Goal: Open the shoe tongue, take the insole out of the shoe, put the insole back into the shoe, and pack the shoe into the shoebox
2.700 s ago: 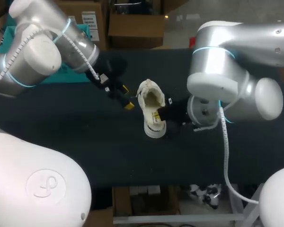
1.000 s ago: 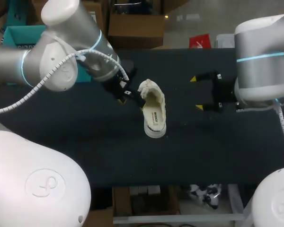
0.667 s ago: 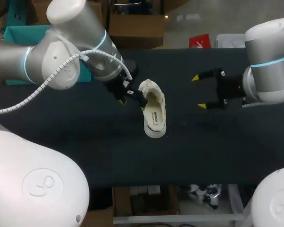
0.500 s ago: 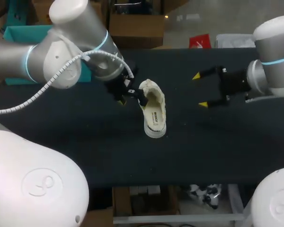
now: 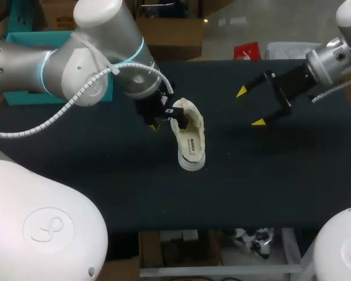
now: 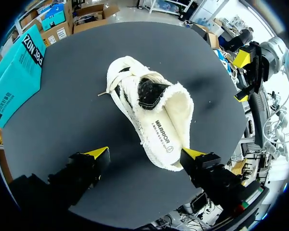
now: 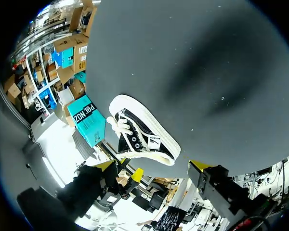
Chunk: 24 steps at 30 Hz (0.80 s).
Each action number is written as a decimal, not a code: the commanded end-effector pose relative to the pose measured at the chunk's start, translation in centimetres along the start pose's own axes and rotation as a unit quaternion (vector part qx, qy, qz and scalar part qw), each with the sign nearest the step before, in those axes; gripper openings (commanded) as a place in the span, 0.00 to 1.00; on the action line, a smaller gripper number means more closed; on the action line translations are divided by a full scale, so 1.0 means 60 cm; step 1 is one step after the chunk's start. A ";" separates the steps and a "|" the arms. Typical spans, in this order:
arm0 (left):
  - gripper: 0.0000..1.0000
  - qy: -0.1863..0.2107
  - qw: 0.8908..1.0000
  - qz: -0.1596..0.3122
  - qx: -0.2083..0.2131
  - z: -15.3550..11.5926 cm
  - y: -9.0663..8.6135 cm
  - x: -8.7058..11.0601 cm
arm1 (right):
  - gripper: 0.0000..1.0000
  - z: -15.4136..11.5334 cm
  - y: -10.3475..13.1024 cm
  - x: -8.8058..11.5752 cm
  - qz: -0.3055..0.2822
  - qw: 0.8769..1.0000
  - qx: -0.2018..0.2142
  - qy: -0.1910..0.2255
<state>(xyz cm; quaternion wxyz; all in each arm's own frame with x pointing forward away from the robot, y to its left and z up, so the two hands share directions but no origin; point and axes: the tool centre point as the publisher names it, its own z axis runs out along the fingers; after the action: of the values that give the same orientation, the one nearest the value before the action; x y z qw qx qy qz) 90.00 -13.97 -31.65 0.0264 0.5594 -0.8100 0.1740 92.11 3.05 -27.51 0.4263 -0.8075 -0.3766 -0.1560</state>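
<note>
The shoe [image 5: 189, 139] sits near the middle of the dark worktop [image 5: 93, 175], showing a white sole wall and a fleecy rim round its mouth. In the left wrist view a dark piece [image 6: 151, 92] lies inside that mouth, on the side toward the laces [image 6: 116, 79]. Whether it is the tongue or the insole cannot be told. The right wrist view shows the shoe's other flank, which is black with eyelets above the white sole.

The left end effector [image 5: 164, 117] hangs at one end of the shoe, by the rim of its mouth. Its fingers are spread wide, and the shoe lies ahead of them, with one yellow tip just beside the sole's edge. Whether that tip touches the sole cannot be told.

The right end effector [image 5: 250, 107] is well apart from the shoe, on the side opposite the left arm. Its fingers are also spread, with nothing between them.

The teal shoebox [image 6: 14, 67] lies at the worktop's edge, well apart from the shoe. What it holds cannot be told.
</note>
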 end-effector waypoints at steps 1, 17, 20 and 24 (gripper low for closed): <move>1.00 0.015 1.000 -0.003 -0.012 0.035 -0.016 -0.006 | 1.00 -0.010 -0.001 0.002 -0.011 0.984 0.176 -0.003; 1.00 0.031 0.999 -0.035 -0.027 0.059 -0.043 0.002 | 1.00 -0.007 -0.045 -0.005 -0.028 0.999 0.021 -0.001; 1.00 0.021 0.998 -0.041 -0.034 0.060 -0.050 0.005 | 1.00 -0.007 -0.052 -0.012 -0.015 0.999 -0.036 0.022; 1.00 0.006 0.998 -0.046 -0.043 0.059 -0.056 0.015 | 1.00 -0.007 -0.052 -0.012 -0.015 0.999 -0.036 0.022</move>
<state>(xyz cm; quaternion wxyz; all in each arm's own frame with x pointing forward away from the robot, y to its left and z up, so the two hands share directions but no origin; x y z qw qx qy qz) 92.83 -15.97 -34.28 0.0713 0.5901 -0.7883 0.1591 90.55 3.51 -26.06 0.4863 -0.7653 -0.3966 -0.1431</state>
